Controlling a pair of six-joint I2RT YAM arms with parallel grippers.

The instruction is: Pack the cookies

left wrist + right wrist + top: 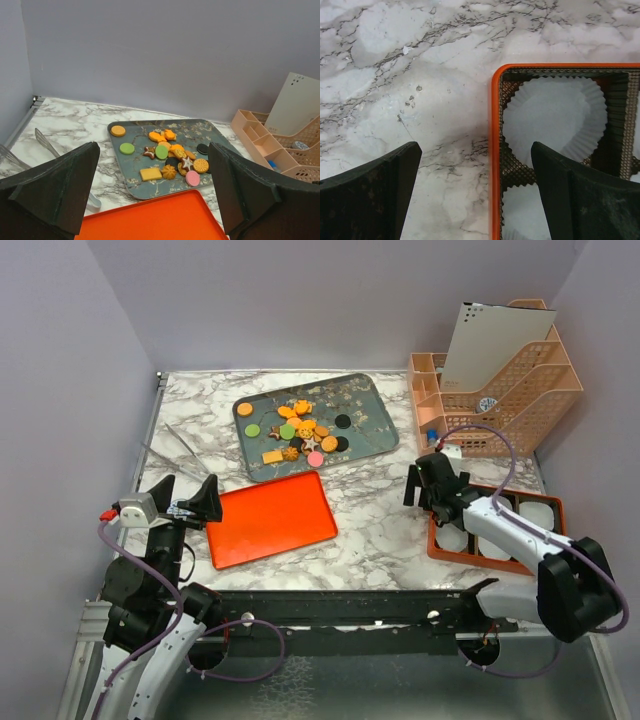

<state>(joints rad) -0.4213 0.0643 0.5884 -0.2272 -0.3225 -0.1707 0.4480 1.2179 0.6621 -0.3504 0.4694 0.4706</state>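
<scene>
The cookies (300, 432) lie in a loose pile on a dark patterned tray (360, 400) at the back middle: mostly orange rounds, with green, pink, black, a yellow square and stars. The left wrist view shows them too (172, 157). A flat orange tray (270, 520) lies in front of it, empty. My left gripper (187, 496) is open and empty at the orange tray's left end (150, 220). My right gripper (428, 488) is open and empty over the left rim of an orange box (493, 150) holding white paper cups (555, 115).
Metal tongs (172, 445) lie on the marble at the left, also seen in the left wrist view (44, 141). A pink mesh organiser (500, 405) with a white card (495, 340) stands at the back right. Purple walls close in three sides.
</scene>
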